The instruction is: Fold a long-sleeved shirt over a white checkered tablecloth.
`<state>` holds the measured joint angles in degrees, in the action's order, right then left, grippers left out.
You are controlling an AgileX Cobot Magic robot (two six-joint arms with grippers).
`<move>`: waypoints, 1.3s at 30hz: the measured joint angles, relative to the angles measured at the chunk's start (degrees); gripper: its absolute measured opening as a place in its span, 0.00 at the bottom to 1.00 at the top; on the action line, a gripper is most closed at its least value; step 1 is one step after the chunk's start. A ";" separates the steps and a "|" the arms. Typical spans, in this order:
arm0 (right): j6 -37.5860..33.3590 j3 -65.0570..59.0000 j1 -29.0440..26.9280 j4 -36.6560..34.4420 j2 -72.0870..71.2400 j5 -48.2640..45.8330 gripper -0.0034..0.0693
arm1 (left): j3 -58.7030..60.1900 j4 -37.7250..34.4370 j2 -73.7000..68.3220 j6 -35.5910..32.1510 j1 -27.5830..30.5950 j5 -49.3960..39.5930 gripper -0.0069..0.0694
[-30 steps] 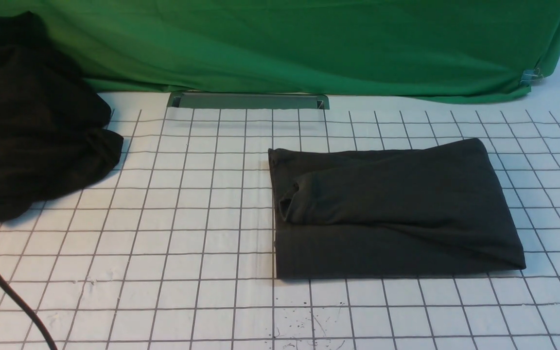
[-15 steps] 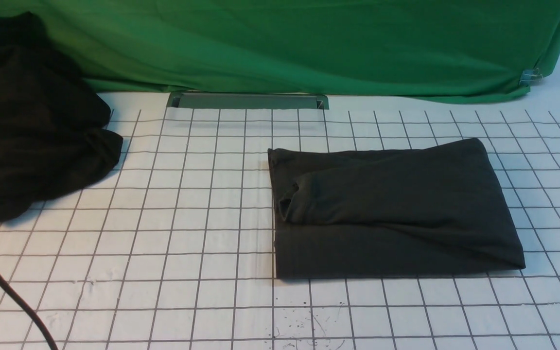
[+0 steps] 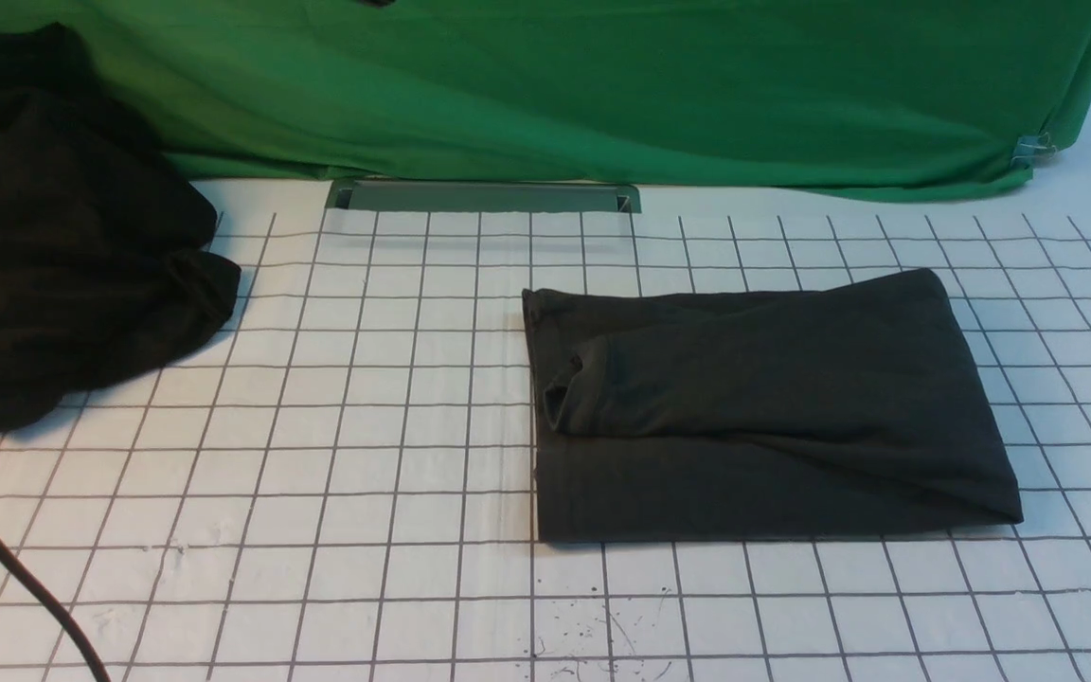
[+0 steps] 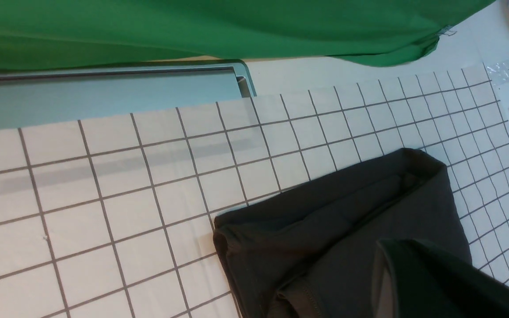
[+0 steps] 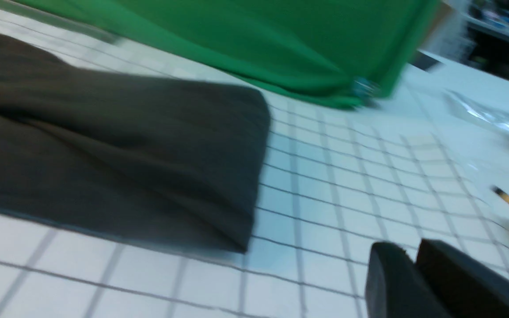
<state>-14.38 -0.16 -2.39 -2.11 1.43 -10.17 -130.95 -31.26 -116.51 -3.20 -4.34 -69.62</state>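
Note:
The long-sleeved shirt [image 3: 763, 407] lies folded into a dark charcoal rectangle right of centre on the white checkered tablecloth [image 3: 366, 426], with a sleeve cuff tucked at its left side. No logo shows. Only the dark tip of my left gripper appears in the front view, at the top edge. In the left wrist view my left gripper [image 4: 396, 249] hovers over the shirt [image 4: 325, 229]; its fingers read as one dark mass, holding nothing. In the blurred right wrist view my right gripper [image 5: 413, 251] is shut and empty, above bare tablecloth [image 5: 325, 198] beside the shirt's [image 5: 117, 163] folded end.
A blacker heap of fabric [image 3: 62, 237] sits at the far left. A plain green cloth [image 3: 602, 85] hangs along the back, with a grey slot [image 3: 484, 196] below it. A black cable [image 3: 6, 559] crosses the near left corner.
The dark tip of my right gripper at the front view's right edge has slid out of view. The shirt has not moved.

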 joint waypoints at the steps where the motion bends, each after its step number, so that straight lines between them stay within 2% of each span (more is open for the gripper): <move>1: 0.00 -0.14 -1.50 0.00 -0.70 -1.11 0.16 | 1.36 0.17 0.88 -0.13 -0.13 0.07 0.09; 4: 0.00 -0.22 -5.02 0.14 -1.25 -2.05 0.17 | 8.41 0.21 5.76 -1.65 -0.75 0.12 0.09; 11: 0.00 -0.22 -5.26 0.90 -1.27 -1.02 0.19 | 26.63 1.78 21.40 -7.65 -1.30 -0.01 0.09; 12: 0.00 -0.22 -3.83 2.11 -1.27 -0.97 0.20 | 31.54 3.19 26.31 -8.91 -1.30 -0.08 0.09; 18: 0.00 -0.22 4.13 3.01 -1.27 -0.90 0.21 | 43.39 6.99 38.55 -10.31 -1.30 0.21 0.09; 26: 0.00 -0.22 5.74 3.06 -1.32 -0.85 0.23 | 56.86 7.27 51.48 -10.42 -1.30 2.65 0.09; 33: 0.00 -0.22 5.74 3.12 -1.32 -0.85 0.25 | 76.25 7.53 72.82 -12.26 -1.30 21.47 0.09; 34: 0.00 -0.22 5.74 3.16 -1.32 -0.85 0.26 | 82.18 7.94 79.15 -13.31 -1.30 27.78 0.09; 35: 0.00 -0.22 5.74 3.16 -1.32 -0.85 0.26 | 82.94 7.90 79.93 -13.31 -1.30 27.78 0.09; 39: 0.00 -0.22 5.74 3.16 -1.32 -0.85 0.29 | 100.24 5.87 96.84 -12.08 -1.30 47.66 0.09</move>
<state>-14.38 -0.38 3.35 1.06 0.11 -11.02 -30.71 -25.39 -19.68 -15.28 -5.64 -21.96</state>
